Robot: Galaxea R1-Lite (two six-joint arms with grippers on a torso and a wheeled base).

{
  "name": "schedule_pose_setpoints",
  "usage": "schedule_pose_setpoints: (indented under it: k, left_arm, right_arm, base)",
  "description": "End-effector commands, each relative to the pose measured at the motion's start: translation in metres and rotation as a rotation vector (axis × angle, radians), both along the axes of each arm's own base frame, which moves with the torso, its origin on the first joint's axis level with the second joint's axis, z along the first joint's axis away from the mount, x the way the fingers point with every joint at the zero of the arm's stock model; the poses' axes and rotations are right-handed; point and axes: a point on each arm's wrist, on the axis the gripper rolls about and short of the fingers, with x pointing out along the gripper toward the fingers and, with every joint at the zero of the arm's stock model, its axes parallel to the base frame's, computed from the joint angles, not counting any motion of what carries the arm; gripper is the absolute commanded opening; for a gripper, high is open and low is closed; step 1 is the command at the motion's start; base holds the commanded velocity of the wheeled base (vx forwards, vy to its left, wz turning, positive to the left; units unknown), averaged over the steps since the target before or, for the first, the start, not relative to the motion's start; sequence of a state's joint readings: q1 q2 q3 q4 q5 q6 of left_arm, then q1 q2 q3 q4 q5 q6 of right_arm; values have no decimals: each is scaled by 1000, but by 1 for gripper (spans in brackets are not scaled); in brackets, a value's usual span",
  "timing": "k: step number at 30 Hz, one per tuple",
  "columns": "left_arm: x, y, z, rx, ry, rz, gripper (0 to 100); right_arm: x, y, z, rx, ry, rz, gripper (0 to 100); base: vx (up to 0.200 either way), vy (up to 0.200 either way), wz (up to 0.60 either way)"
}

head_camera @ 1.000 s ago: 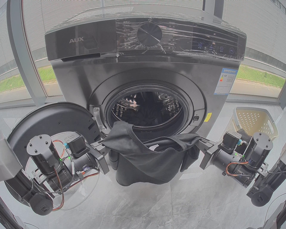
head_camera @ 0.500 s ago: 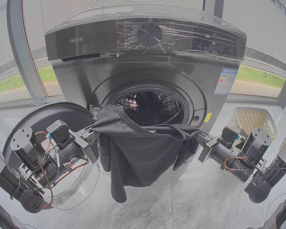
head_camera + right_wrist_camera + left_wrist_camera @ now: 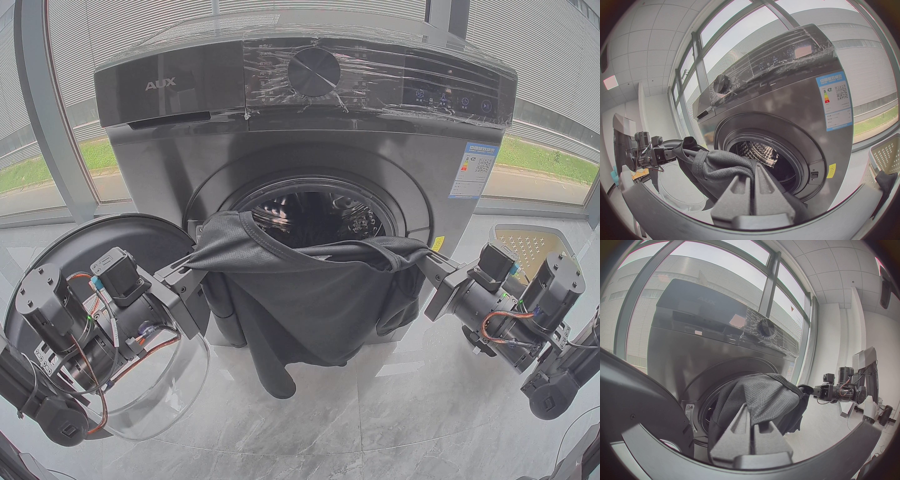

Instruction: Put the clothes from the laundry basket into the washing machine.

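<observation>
The left gripper (image 3: 190, 265) and right gripper (image 3: 429, 258) are both clamping the dark shirt (image 3: 312, 294), stretching it just before the washing machine opening (image 3: 319, 215), so the low-hanging hem is risking snagging the rim and spilling outside.

Bright daylight through windows (image 3: 37, 94), fisheye-curved edges

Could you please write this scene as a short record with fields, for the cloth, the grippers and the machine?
clothing: dark shirt, spread between both grippers before the drum opening, lower part hanging
left gripper: fingers shut on the shirt's edge
right gripper: fingers shut on the opposite edge
washing machine: door open, swung to robot's left
laundry basket: on floor, right of machine
</observation>
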State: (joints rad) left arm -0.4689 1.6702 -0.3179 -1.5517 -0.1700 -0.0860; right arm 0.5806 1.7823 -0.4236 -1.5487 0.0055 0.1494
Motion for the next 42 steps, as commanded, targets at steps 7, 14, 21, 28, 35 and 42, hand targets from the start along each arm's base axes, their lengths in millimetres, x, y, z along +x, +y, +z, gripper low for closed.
schedule_pose_setpoints:
  k: [7,14,21,28,35,42]
  left_arm:
    - [0,0,0,-5,2,0,0]
    - [-1,1,-2,-3,12,-2,0]
    - [1,3,-6,8,30,7,0]
    - [1,2,-7,9,35,5,0]
    - [1,2,-7,7,32,5,0]
    - [1,2,-7,8,34,2,0]
  right_arm:
    - [-1,1,5,13,-17,5,0]
    - [-3,2,2,5,-6,11,0]
    - [-3,3,1,3,0,14,0]
    - [-3,3,1,4,-1,14,0]
    - [-4,3,0,-1,3,17,0]
    - [-5,4,0,1,4,22,0]
  base:
    - [0,0,0]
    - [0,0,0]
    - [0,0,0]
    - [0,0,0]
    - [0,0,0]
    - [0,0,0]
